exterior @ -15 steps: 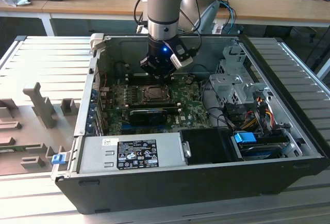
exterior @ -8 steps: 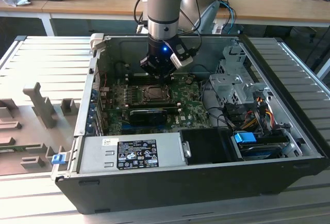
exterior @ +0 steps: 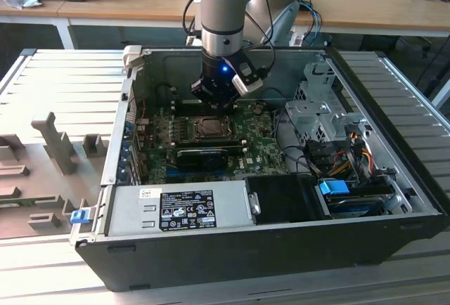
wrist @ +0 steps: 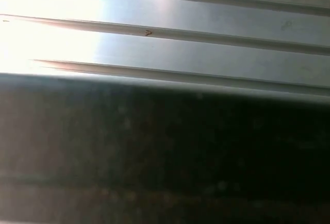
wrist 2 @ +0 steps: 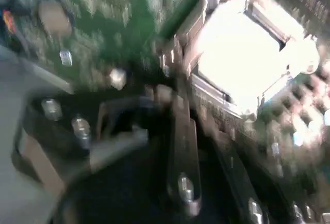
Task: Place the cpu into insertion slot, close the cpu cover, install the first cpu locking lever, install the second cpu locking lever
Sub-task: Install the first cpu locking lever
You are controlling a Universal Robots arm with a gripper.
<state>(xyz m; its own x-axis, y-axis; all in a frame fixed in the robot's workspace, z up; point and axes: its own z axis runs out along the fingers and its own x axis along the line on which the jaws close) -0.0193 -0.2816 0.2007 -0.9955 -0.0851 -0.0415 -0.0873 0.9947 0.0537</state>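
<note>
Top centre of the exterior view, the arm point(exterior: 223, 10) showed a pale blue-grey joint cap over a silver band, with black cables looping beside it. Below sat a black wrist block with a small blue light, and a white-edged camera module clipped on its right.

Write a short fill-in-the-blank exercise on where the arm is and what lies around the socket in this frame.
1. The gripper hangs inside the open computer ____.
2. It is right above the processor ____ on the green board.
3. In the exterior view, the long black card lies on the ____ side of the socket.

Missing words: case; socket; near
</note>
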